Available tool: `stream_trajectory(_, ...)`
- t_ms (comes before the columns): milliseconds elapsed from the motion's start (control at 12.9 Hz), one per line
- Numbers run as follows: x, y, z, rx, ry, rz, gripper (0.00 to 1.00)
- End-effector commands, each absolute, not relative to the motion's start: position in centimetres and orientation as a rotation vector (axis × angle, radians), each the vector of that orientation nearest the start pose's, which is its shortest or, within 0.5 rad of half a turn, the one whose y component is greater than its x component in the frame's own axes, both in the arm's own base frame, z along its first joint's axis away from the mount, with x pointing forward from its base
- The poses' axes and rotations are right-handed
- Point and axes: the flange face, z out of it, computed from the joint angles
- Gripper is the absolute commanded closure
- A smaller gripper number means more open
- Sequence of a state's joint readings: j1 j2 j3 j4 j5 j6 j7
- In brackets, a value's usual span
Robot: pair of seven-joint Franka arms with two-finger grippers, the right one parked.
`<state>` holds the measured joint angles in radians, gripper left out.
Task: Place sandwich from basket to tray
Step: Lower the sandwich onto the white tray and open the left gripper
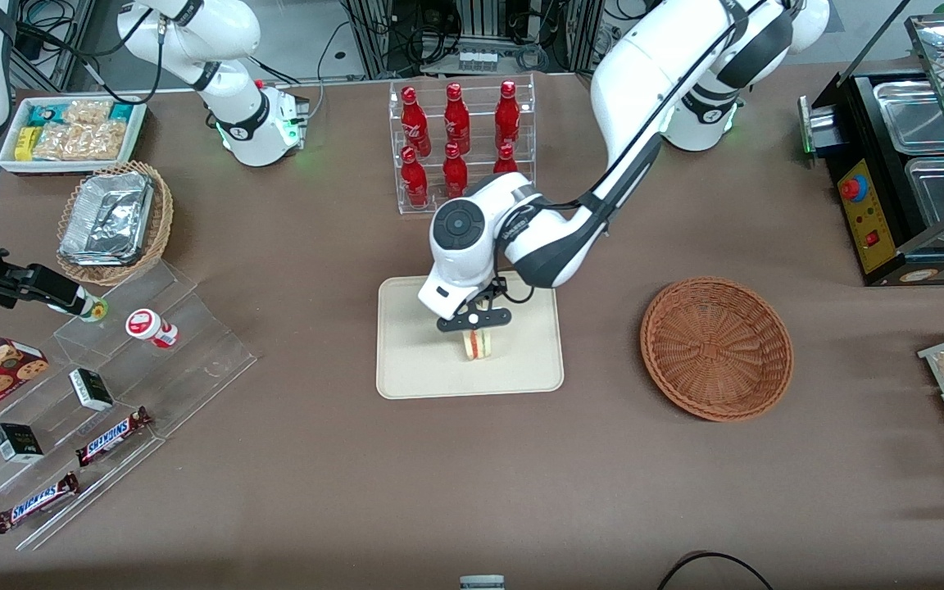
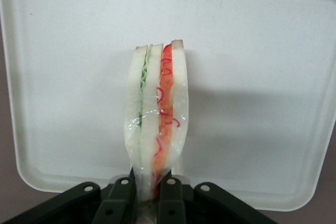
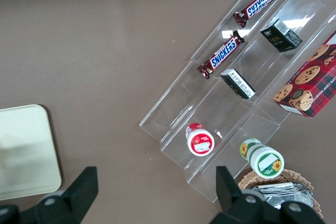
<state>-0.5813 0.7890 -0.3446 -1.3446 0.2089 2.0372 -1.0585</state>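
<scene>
Your front camera looks steeply down over the whole brown table from high up. Your left wrist camera hangs close above the flat cream-beige rectangular plastic tray (image 1: 415,360), past the left arm's gripper (image 2: 148,195). That tray (image 2: 252,51) also shows in the right wrist view (image 3: 23,150), which looks straight down.

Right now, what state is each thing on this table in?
sandwich: wrapped, on edge, pinched between the fingers, over the tray.
gripper: shut on the sandwich, above the tray.
tray: flat on the table.
basket: upright, nothing in it.
</scene>
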Motion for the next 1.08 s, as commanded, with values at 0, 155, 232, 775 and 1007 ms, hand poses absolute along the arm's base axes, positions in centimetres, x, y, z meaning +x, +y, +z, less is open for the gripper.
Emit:
stream_trajectory(0, 49.4, -55.2, 26.8, -3.109, -0.227, 0.091, 1.0)
stream_trajectory(155, 49.5, -55.2, 26.5, -3.106, -0.231, 0.094, 1.0)
stream_trajectory(232, 49.5, -55.2, 26.1, -3.104, -0.232, 0.099, 1.0)
stream_trajectory(775, 50.3, -54.9, 25.0, -3.1, -0.277, 0.04, 0.93)
stream_trajectory(1007, 50.3, -54.9, 25.0, -3.101, -0.276, 0.037, 0.0)
